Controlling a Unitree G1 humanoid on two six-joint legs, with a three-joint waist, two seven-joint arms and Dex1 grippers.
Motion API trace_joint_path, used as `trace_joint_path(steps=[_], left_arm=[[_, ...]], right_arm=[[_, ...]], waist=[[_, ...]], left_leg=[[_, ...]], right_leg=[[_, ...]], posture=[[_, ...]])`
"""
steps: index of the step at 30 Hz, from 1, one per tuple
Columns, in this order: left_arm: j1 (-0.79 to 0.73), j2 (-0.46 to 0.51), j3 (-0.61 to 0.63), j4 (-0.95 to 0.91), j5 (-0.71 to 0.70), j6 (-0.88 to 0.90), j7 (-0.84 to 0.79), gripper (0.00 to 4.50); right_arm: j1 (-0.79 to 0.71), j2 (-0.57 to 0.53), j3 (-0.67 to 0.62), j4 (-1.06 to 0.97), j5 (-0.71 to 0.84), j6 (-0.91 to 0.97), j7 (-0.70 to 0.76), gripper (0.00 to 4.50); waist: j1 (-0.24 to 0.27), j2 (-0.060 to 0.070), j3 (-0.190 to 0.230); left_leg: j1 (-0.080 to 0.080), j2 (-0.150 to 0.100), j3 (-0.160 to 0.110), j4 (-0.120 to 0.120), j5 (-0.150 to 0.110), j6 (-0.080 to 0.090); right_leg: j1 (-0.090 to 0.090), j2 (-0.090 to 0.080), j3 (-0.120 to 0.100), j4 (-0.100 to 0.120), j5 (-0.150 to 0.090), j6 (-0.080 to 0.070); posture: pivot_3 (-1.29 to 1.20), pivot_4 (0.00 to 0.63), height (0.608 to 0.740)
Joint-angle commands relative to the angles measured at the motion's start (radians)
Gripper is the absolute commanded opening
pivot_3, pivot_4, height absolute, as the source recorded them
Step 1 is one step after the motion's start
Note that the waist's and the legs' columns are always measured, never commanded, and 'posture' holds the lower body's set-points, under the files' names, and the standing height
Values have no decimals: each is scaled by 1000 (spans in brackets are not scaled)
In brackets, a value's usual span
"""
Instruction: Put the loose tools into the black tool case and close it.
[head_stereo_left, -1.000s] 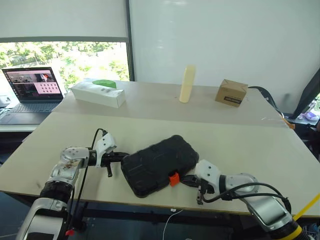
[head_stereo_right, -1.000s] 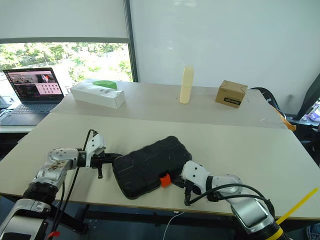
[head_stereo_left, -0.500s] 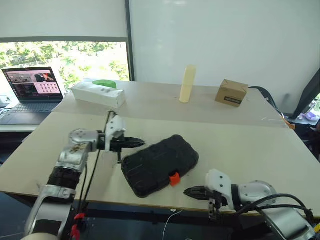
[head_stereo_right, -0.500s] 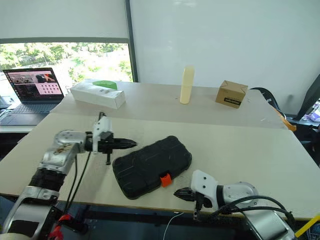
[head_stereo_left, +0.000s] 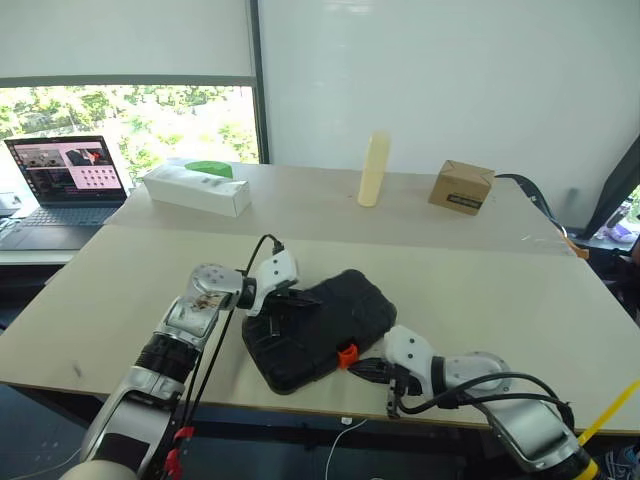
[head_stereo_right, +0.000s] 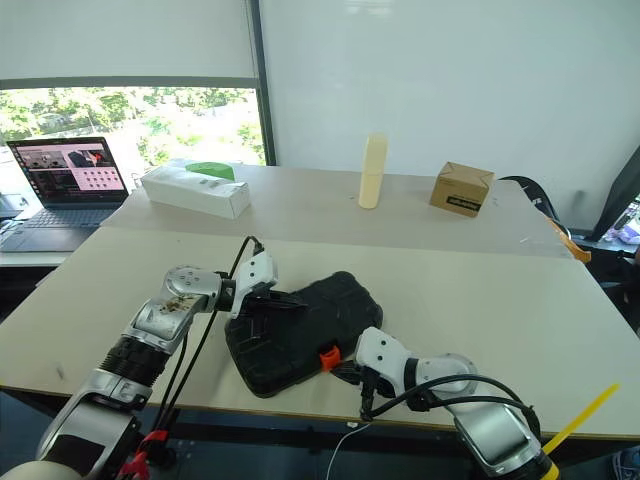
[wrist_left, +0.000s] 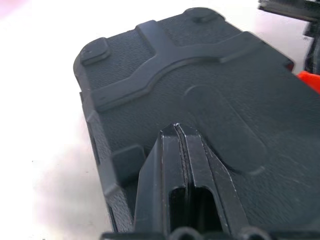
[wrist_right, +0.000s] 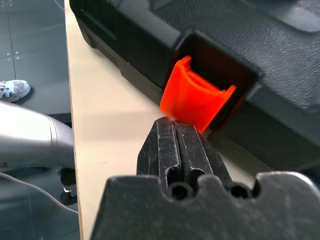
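One black tool case (head_stereo_left: 318, 328) lies lid-down-shut near the front edge of the table (head_stereo_left: 480, 290), angled, its orange latch (wrist_right: 196, 97) facing the front edge. No loose tools are to be seen on the tabletop, so I'd judge loading is done and only the latching remains. Left gripper (wrist_left: 179, 131) has its fingers pressed together, holding nothing, tips over the lid's ribbed top at the case's left end; likely it is there to pin the lid down or brace the case against sliding. Right gripper (wrist_right: 176, 125) is likewise closed and empty, tips right at the lower lip of the latch, touching or nearly so; it looks set up to push the latch home with a closed-finger poke rather than a pinch. Whether the latch is already fully seated I can't tell. Round about, all well apart from the case: a laptop (head_stereo_left: 66, 180) on a side desk at far left, a long white box (head_stereo_left: 196, 188), a pale upright bottle (head_stereo_left: 374, 168) and a brown cardboard box (head_stereo_left: 461, 187) along the far side of the table. Nothing blocks either arm; main risk is the case skidding toward the table edge when the latch is pushed.
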Motion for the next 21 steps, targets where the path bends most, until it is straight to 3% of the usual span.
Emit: trace_joint_path(steps=[1,10,21], left_arm=[[23,8,-66,22,73,73,20,21],[90,65,-124,-37,99,213,-5,21],[130,75,-115,-46,84,240,13,21]], right_arm=[[-54,29,-11,6,-15,-41,-18,0],[-88,73,-16,39,-26,-46,-23,0],[-140,130,-7,115,-37,-67,-28,0]], waist=[[-3,0,0],[-23,1,-4],[-25,3,-7]], left_leg=[[0,0,-1,0,0,0],[5,1,-3,-1,1,-1],[16,3,3,-4,1,-1]], right_leg=[[0,0,0,0,0,0],[1,2,4,2,0,-1],[3,8,19,4,-3,3]], posture=[[0,150,740],[0,150,740],[0,150,740]])
